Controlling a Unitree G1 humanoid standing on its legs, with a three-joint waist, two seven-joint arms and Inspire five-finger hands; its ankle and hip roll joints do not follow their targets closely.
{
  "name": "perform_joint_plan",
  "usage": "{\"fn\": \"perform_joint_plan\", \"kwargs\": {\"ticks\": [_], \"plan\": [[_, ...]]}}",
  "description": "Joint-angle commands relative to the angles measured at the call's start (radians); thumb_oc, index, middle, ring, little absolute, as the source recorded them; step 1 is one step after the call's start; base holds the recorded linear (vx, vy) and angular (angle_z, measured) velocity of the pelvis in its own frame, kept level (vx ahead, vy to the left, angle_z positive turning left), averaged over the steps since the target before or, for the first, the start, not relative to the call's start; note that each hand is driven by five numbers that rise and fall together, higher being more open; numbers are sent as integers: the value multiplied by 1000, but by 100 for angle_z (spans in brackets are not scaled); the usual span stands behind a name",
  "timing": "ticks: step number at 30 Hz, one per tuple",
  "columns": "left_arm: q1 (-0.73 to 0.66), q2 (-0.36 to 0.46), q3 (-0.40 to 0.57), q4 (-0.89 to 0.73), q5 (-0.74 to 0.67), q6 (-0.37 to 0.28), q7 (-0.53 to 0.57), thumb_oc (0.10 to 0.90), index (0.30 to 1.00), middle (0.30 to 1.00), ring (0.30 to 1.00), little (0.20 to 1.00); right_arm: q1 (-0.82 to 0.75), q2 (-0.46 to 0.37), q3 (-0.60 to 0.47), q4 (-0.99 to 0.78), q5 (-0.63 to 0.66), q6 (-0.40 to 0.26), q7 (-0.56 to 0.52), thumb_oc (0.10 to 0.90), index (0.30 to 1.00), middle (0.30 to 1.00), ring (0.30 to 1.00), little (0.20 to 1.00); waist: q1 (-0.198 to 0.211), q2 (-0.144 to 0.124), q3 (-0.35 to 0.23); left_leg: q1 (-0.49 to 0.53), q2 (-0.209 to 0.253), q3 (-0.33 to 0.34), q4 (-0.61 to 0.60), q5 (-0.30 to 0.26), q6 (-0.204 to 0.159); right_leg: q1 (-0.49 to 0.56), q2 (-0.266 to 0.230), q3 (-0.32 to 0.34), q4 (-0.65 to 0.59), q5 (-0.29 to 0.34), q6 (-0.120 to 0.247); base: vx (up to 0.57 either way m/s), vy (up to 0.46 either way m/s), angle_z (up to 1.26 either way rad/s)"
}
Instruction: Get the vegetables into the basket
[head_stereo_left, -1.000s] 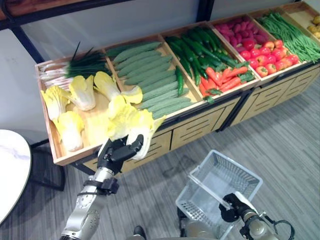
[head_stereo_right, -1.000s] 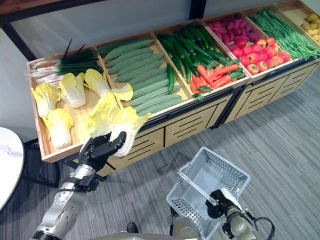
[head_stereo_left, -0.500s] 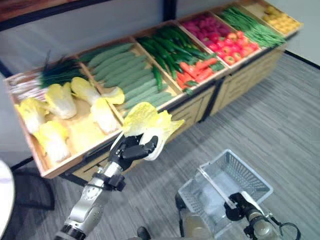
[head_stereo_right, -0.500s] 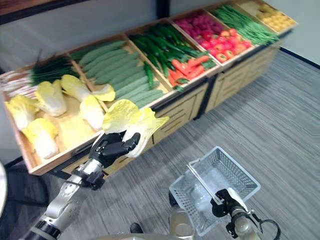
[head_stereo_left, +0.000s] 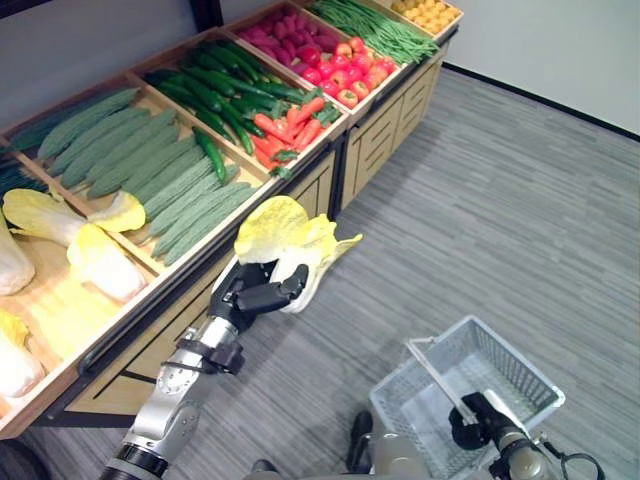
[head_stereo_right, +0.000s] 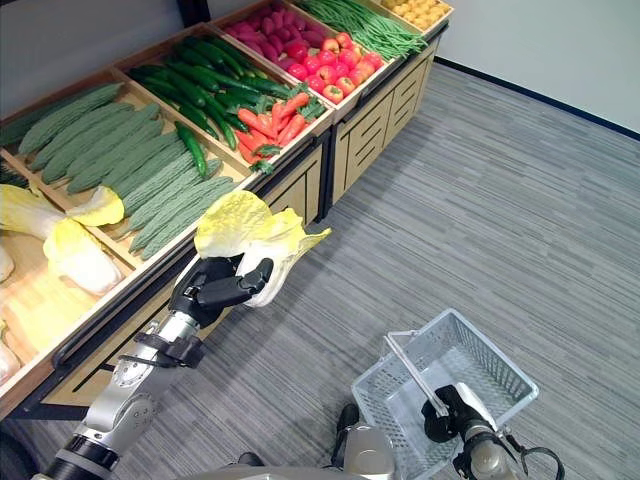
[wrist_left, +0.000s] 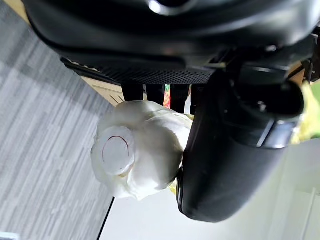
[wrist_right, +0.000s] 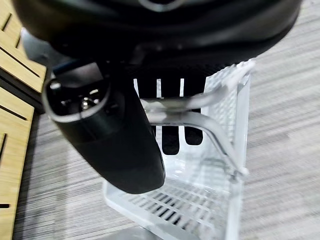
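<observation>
**Left hand carrying a cabbage, right hand on the basket handle**

My left hand (head_stereo_left: 258, 292) is held off the front of the produce stand (head_stereo_left: 385, 120), its fingers and thumb curled round the pale stem end of a yellow-green napa cabbage (head_stereo_left: 292, 234). In the left wrist view I see the white cut base of that cabbage (wrist_left: 137, 152) sticking out free of the palm. The leaves fan upward, above the grey floor (head_stereo_left: 520, 200) and clear of the stand's edge.

The stand is the largest item I see: a long wooden counter of sloped bins. The nearest bin holds more cabbages (head_stereo_left: 98, 262); the next holds bitter gourds (head_stereo_left: 150, 170); then cucumbers (head_stereo_right: 185, 85) with carrots (head_stereo_left: 285, 128) at their front; then red fruits (head_stereo_left: 318, 65), green beans (head_stereo_left: 380, 28) and yellow produce (head_stereo_left: 428, 12).

The light grey plastic basket (head_stereo_left: 500, 372) hangs low on my right side, well apart from the cabbage. My right hand (head_stereo_left: 472, 428) is wrapped round its handle (wrist_right: 200, 117); in the right wrist view the fingers (wrist_right: 172, 137) hook under the bar. I see nothing lying on the part of its mesh bottom that shows.
</observation>
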Motion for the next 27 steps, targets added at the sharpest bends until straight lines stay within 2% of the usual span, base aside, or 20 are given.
{"fn": "perform_joint_plan", "kwargs": {"ticks": [1, 2, 3, 5, 6, 7, 8, 9, 10, 11, 12, 13, 14, 15, 16, 17, 20, 21, 24, 27], "plan": [[-66, -10, 2, -139, -6, -104, -25, 400, 300, 300, 300, 300, -53, -8, 1, -55, 42, -84, -33, 400, 300, 300, 300, 300, -1, -23, -53, -12, -35, -55, 40, -18, -56, 119, -60, -7, -95, 22, 109, 52, -202, -12], [-72, -13, -3, -136, -9, -103, -24, 400, 300, 300, 300, 300, -50, -10, -3, -64, 45, -85, -35, 400, 300, 300, 300, 300, -8, -20, -50, -12, -25, -52, 59, -18, -61, 115, -58, -4, -83, 12, 103, 64, -224, -10], [-89, -18, -16, -131, -12, -102, -24, 400, 300, 300, 300, 300, -49, -16, -12, -72, 51, -85, -41, 400, 300, 300, 300, 300, -13, -16, -41, -29, 3, -50, 129, -19, -77, 114, -53, 2, -65, -9, 88, 82, -248, -8], [-112, -15, -35, -130, -14, -102, -30, 400, 300, 300, 300, 300, -45, -29, -17, -83, 54, -88, -47, 400, 300, 300, 300, 300, -19, -16, -28, -66, 73, -59, 283, 45, -128, 137, -26, 26, -54, -44, 55, 102, -263, -3], [-114, -16, -36, -129, -15, -103, -30, 400, 300, 300, 300, 300, -44, -30, -18, -84, 54, -88, -47, 400, 300, 300, 300, 300, -17, -14, -27, -70, 84, -61, 296, 45, -136, 139, -19, 25, -55, -47, 50, 194, -321, -5], [-127, -10, -51, -129, -7, -106, -28, 400, 300, 300, 300, 300, -37, -42, -13, -94, 58, -89, -45, 400, 300, 300, 300, 300, -8, -20, -18, -106, 134, -126, 440, 116, -170, 164, 18, 74, -57, -77, 13, 169, -212, -17], [-130, -7, -54, -136, -4, -112, -18, 400, 300, 300, 300, 300, -42, -52, -7, -99, 56, -85, -44, 400, 300, 300, 300, 300, 8, -16, -12, -135, 113, -222, 462, 131, -163, 166, 29, 108, -56, -84, 5, 166, -193, -39], [-131, -7, -55, -136, -4, -112, -17, 400, 300, 300, 300, 300, -42, -52, -7, -99, 57, -85, -43, 400, 300, 300, 300, 300, 6, -16, -12, -137, 113, -226, 464, 132, -165, 165, 29, 106, -55, -86, 4, 51, -26, -102], [-128, -11, -54, -146, 2, -118, -5, 400, 300, 300, 300, 300, -59, -57, 3, -81, 57, -79, -49, 400, 300, 300, 300, 300, 31, -32, -21, -218, 37, -367, 409, 102, -100, 156, 15, 166, -73, -53, 10, 26, -13, -112], [-128, -11, -54, -146, 2, -118, -5, 400, 300, 300, 300, 300, -58, -57, 3, -81, 57, -79, -49, 400, 300, 300, 300, 300, 31, -31, -19, -217, 38, -369, 413, 99, -101, 158, 16, 166, -70, -57, 11, 173, 11, -130], [-109, -8, -39, -153, 7, -124, 0, 400, 300, 300, 300, 300, -69, -57, 13, -62, 51, -77, -48, 400, 300, 300, 300, 300, 48, -35, -22, -239, 10, -451, 314, 73, -75, 162, 23, 231, -71, -51, 22, 148, 19, -95], [-109, -7, -38, -153, 7, -124, 0, 400, 300, 300, 300, 300, -70, -57, 13, -62, 51, -77, -48, 400, 300, 300, 300, 300, 49, -36, -24, -240, 9, -449, 310, 76, -74, 159, 22, 232, -72, -49, 22, 209, 37, -127], [-99, -4, -34, -148, 10, -124, -2, 400, 300, 300, 300, 300, -68, -61, 14, -68, 47, -79, -47, 400, 300, 300, 300, 300, 53, -34, -25, -238, 7, -474, 258, 76, -68, 156, 30, 263, -64, -54, 26, 197, 106, -123], [-76, 1, -20, -150, 24, -133, -1, 400, 300, 300, 300, 300, -77, -71, 23, -69, 43, -85, -46, 400, 300, 300, 300, 300, 77, -26, -21, -248, -11, -617, 157, 84, -64, 155, 44, 340, -50, -65, 31, 197, 104, -133], [-77, 1, -20, -150, 24, -133, -1, 400, 300, 300, 300, 300, -78, -71, 23, -69, 43, -85, -47, 400, 300, 300, 300, 300, 77, -25, -23, -250, -10, -617, 153, 87, -64, 152, 45, 341, -51, -63, 30, 228, 146, -140], [-66, 3, -5, -150, 29, -137, 1, 400, 300, 300, 300, 300, -91, -78, 32, -66, 42, -88, -43, 400, 300, 300, 300, 300, 87, -16, -20, -251, -16, -707, 98, 98, -70, 150, 60, 411, -40, -75, 29, 94, 57, -152], [-64, 6, -9, -149, 25, -140, -4, 400, 300, 300, 300, 300, -98, -88, 35, -65, 41, -94, -37, 400, 300, 300, 300, 300, 89, -6, -22, -241, -33, -735, 75, 91, -64, 150, 68, 453, -28, -93, 34, 140, 155, -112], [-64, 8, -16, -149, 18, -140, -8, 400, 300, 300, 300, 300, -93, -95, 34, -73, 35, -94, -31, 400, 300, 300, 300, 300, 77, 0, -32, -216, -39, -702, 54, 83, -55, 148, 63, 471, -9, -103, 40, 178, 293, -114], [-71, 14, -24, -151, 13, -140, -10, 400, 300, 300, 300, 300, -100, -91, 31, -71, 30, -92, -30, 400, 300, 300, 300, 300, 72, -6, -34, -197, -63, -661, 61, 51, -33, 140, 43, 505, 7, -98, 57, 85, 197, -54], [-73, 29, -25, -154, 9, -149, -6, 400, 300, 300, 300, 300, -126, -86, 42, -81, 22, -91, -26, 400, 300, 300, 300, 300, 80, -18, -27, -184, -71, -582, 67, 26, -22, 95, 25, 514, -4, -55, 92, -12, 135, -87]]}}
